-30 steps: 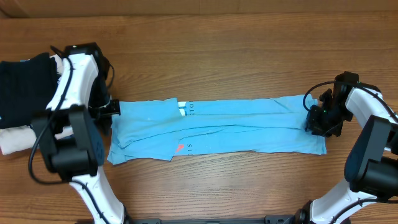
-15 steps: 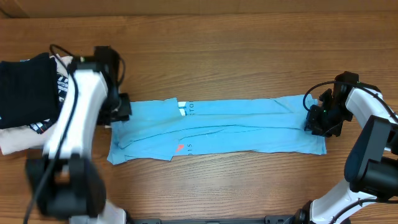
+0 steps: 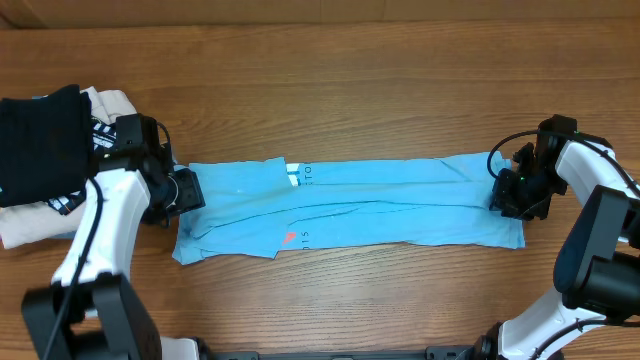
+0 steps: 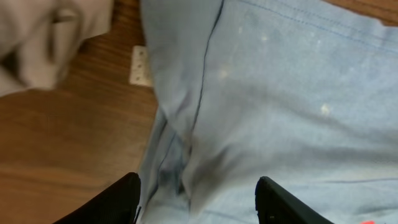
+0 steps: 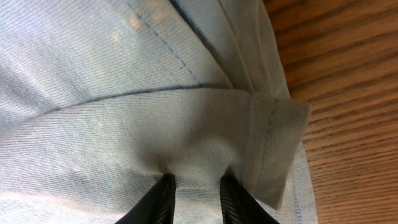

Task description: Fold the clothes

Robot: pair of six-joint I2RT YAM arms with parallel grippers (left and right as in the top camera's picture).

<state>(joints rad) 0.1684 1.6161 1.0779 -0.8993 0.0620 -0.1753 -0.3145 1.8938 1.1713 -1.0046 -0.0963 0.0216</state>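
My sky-blue T-shirt (image 3: 350,205) lies folded into a long band across the middle of the wooden table (image 3: 350,90), with small white lettering and a coral-red mark showing on its left half. At its left end, my left gripper (image 3: 185,190) hovers over the cloth, jaws spread and gripping nothing. At the right end, my right gripper (image 3: 510,195) rests part open on the cloth. Bare wood runs along both long edges. A black garment (image 3: 40,140) and a cream garment (image 3: 25,225) sit stacked at the table's left edge, beside the left arm.

Wood table (image 3: 400,90): blue T-shirt (image 3: 400,200) flat, garment stack (image 3: 40,140) beside.
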